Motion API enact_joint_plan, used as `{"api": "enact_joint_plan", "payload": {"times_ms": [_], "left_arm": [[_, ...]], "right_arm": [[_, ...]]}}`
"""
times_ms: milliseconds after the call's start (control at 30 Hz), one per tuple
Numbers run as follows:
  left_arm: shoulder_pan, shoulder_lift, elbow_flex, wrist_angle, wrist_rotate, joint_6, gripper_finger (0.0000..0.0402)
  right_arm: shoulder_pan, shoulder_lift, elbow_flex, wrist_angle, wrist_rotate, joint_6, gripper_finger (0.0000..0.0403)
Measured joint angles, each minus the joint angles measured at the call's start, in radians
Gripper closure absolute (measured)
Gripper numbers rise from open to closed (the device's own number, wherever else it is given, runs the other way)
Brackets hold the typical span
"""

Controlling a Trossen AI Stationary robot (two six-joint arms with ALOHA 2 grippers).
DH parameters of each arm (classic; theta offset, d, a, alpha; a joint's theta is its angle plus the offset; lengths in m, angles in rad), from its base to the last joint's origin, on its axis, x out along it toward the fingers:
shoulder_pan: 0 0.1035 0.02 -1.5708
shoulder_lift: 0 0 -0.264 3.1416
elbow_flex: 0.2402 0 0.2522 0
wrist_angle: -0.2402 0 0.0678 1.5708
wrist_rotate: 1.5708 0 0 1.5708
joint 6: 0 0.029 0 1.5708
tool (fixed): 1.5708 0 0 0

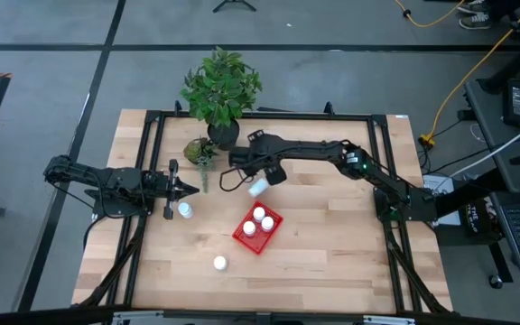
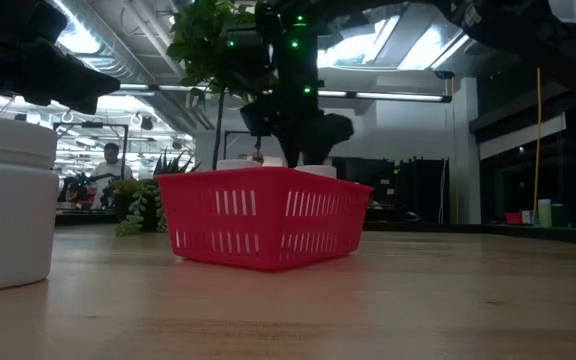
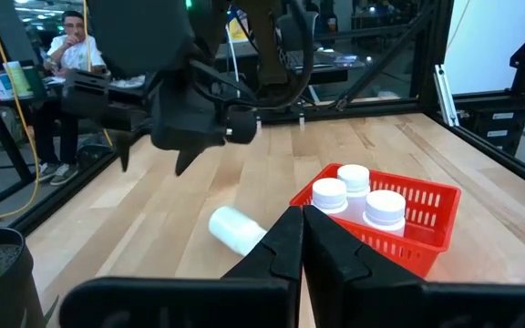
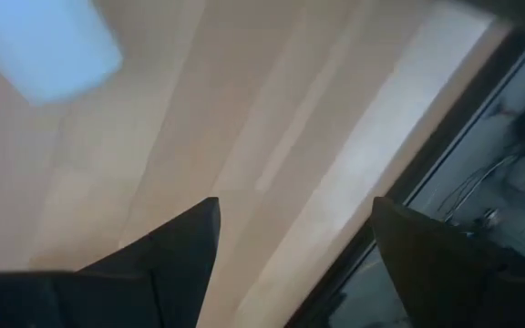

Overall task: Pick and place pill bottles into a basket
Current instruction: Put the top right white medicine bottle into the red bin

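Sitting near the middle of the table (image 1: 332,271): the basket (image 1: 245,236), holding three pill bottles (image 1: 259,215). Lying on its side just behind the basket, toward the plant (image 1: 221,88): a fourth bottle (image 1: 257,188). Standing well to the basket's left, just in front of the left gripper (image 1: 193,189): a fifth bottle (image 1: 185,209). Standing alone in front of the basket, nearer the table's front edge: a sixth bottle (image 1: 219,263). Hanging over the tipped bottle: the right gripper (image 1: 245,177).

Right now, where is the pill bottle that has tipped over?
In the high view the tipped bottle lies on its side mid-table, just behind the red basket and beside the open right gripper.
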Motion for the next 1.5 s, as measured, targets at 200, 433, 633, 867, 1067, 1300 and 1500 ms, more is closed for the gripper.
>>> {"api": "enact_joint_plan", "payload": {"times_ms": [200,433,633,867,1067,1300,1500], "left_arm": [[0.000,0.000,0.000,0.000,0.000,0.000,0.0395],[0.000,0.000,0.000,0.000,0.000,0.000,0.0396],[0.000,0.000,0.000,0.000,0.000,0.000,0.0396],[0.000,0.000,0.000,0.000,0.000,0.000,0.0395],[0.000,0.000,0.000,0.000,0.000,0.000,0.0395],[0.000,0.000,0.000,0.000,0.000,0.000,0.0395],[0.000,0.000,0.000,0.000,0.000,0.000,0.0395]], "right_arm": [[0.056,0.000,0.000,0.070,-0.003,-0.083,0.0116],[0.125,-0.001,0.000,0.065,-0.088,-0.029,0.0116],[0.140,-0.001,0.000,0.031,-0.232,0.046,0.0116],[0.114,-0.001,0.000,0.125,-0.281,-0.001,0.0116],[0.042,-0.001,0.000,0.190,-0.359,-0.023,0.0116],[-0.034,-0.001,0.001,0.263,-0.484,-0.062,0.0116],[-0.056,-0.001,0.001,0.260,-0.565,-0.105,0.0116]]}}
